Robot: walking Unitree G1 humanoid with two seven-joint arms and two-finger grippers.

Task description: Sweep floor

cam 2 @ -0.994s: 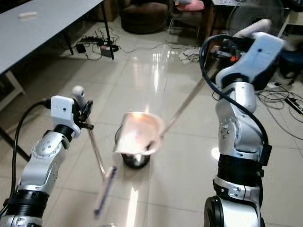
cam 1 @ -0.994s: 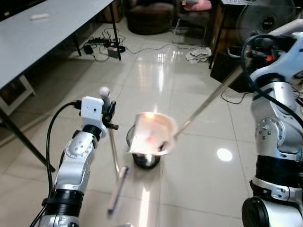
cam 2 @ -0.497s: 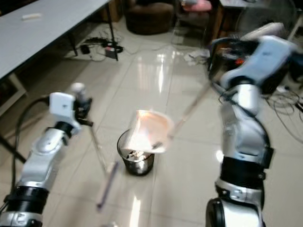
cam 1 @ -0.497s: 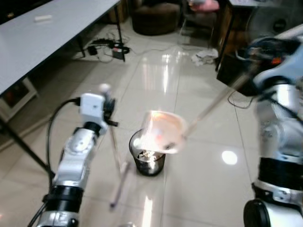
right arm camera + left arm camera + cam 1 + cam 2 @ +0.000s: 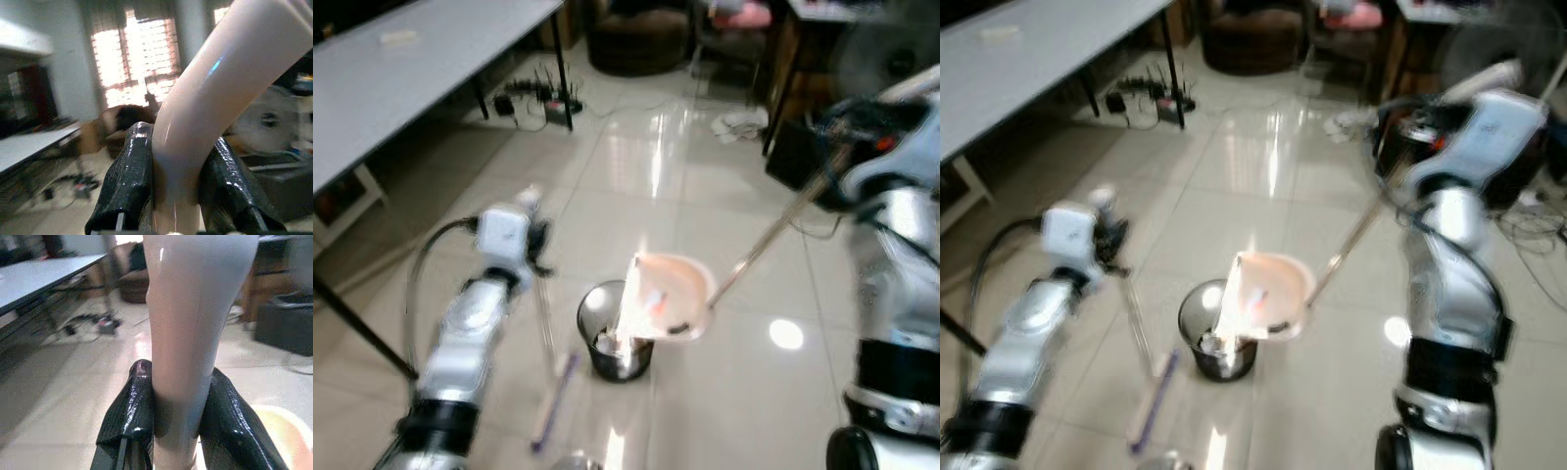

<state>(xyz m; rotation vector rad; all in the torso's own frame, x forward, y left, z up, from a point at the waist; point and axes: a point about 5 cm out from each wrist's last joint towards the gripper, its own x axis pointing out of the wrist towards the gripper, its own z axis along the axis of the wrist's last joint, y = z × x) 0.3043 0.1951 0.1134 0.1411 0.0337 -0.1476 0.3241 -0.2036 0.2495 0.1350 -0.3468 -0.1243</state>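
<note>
A: Where is the dustpan?

B: Middle of the frame. The pale dustpan (image 5: 668, 305) is tipped steeply, its lower edge right over the dark waste bin (image 5: 612, 345) that stands on the glossy tiled floor (image 5: 724, 392). Something light lies inside the bin — too blurred to name.

A: And who holds it?

B: The right gripper (image 5: 176, 196). Its long pale handle (image 5: 769, 240) runs from the pan up toward the upper right of the frame, where the right arm (image 5: 891, 255) is. In the right wrist view the two black fingers (image 5: 124, 181) are pressed against either side of that handle, closed on it.

A: The left side?

B: The left gripper (image 5: 176, 431) is clamped the same way on the broom handle (image 5: 188, 333), a pale shaft between both fingers. In the head view the thin broom stick (image 5: 546, 328) drops from the left arm (image 5: 475, 323) at centre left, down to a purplish broom head (image 5: 553, 401) lying low on the floor, just left of the bin.

A: Anything else around?

B: A grey worktop (image 5: 401, 69) fills the upper left, with a power strip and cables (image 5: 533, 98) on the floor beyond it. A dark armchair (image 5: 636, 39) sits at top centre, and a fan (image 5: 891, 49) in the upper right corner — blurred.
</note>
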